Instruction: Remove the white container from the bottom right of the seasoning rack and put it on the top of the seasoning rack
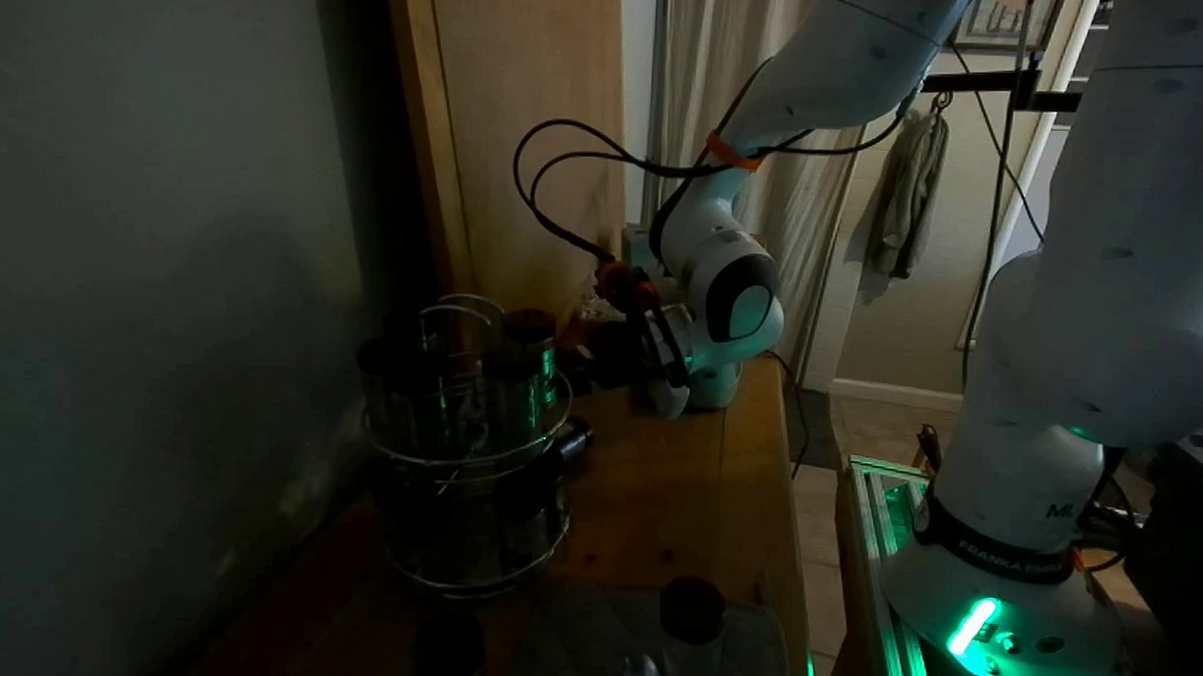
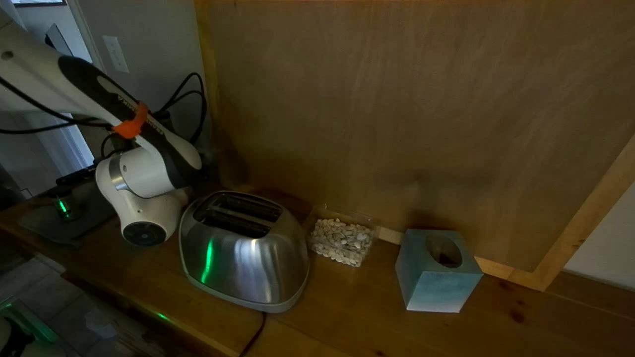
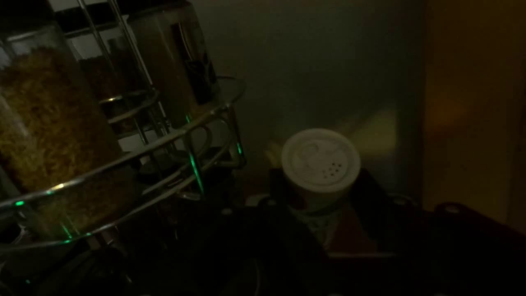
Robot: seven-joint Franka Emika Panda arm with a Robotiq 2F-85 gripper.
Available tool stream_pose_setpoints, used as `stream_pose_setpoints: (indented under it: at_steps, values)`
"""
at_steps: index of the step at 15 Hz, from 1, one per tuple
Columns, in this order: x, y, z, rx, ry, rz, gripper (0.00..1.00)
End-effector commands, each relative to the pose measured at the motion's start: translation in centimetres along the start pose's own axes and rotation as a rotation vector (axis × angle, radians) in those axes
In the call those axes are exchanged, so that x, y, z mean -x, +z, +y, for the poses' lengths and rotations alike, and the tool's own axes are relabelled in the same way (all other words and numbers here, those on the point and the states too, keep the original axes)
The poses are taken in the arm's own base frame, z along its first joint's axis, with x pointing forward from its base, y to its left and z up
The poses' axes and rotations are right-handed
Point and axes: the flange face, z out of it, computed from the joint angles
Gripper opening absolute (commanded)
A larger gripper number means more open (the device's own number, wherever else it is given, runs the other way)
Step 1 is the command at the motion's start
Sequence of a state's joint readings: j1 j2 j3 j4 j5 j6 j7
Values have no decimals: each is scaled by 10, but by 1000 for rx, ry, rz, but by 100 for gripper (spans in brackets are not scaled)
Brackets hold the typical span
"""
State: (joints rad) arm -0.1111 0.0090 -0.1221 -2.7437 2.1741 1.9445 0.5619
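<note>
The seasoning rack (image 1: 465, 461) is a round two-tier wire stand with dark-capped jars, against the wall side of the wooden counter in an exterior view. Its shiny upper rim (image 3: 176, 135) fills the left of the wrist view. The white container (image 3: 321, 160) has a round white lid with small holes. It is outside the rack, to the right of the upper rim in the wrist view, slightly tilted. My gripper (image 3: 321, 183) has a dark finger against each side of it, just below the lid. In an exterior view the gripper (image 1: 589, 358) is dark beside the rack's upper tier; the container cannot be made out there.
A jar (image 1: 576, 437) pokes out of the rack's side. Loose jars (image 1: 692, 621) stand on a mat at the near end. A steel toaster (image 2: 243, 267), a box of pebbles (image 2: 342, 243) and a blue tissue box (image 2: 439, 282) stand on the counter. A wooden panel (image 2: 397, 124) rises behind.
</note>
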Motion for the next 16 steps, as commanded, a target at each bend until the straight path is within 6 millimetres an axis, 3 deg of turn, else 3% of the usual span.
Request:
stream_pose_setpoints:
  at_steps: [1,16]
  values:
    - [22,-6,-2,-7,-77,7,19]
    - [79,-25,6,60,-243,94,19]
